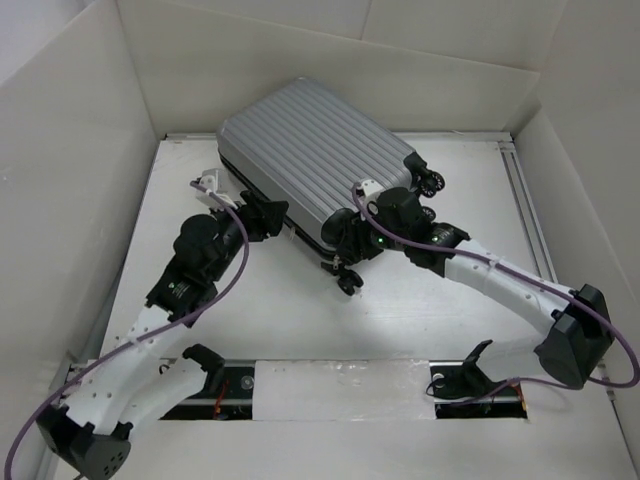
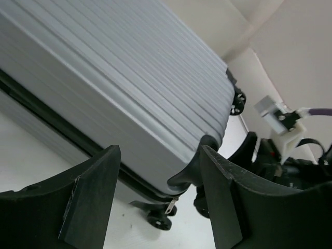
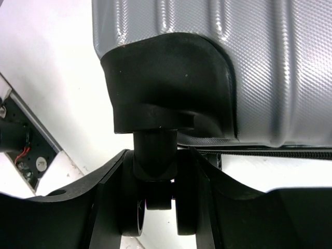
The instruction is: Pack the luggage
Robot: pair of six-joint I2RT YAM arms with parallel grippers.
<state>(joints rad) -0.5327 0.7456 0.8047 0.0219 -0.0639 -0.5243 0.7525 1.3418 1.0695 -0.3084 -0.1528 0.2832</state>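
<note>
Wheel (image 3: pixel 155 197) of luggage (image 1: pixel 310 150) seems clamped in right gripper (image 3: pixel 158 155); left gripper (image 2: pixel 158 155) gapes beside its shell.

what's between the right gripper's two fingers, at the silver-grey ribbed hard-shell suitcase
A black spinner wheel of the silver-grey ribbed suitcase sits between the right gripper's fingers, which hug both its sides. The right wrist view shows it.

Left arm (image 1: pixel 140 345) and right arm (image 1: pixel 500 280): white shells, black joints and jaws, purple cables (image 1: pixel 243 262).
</note>
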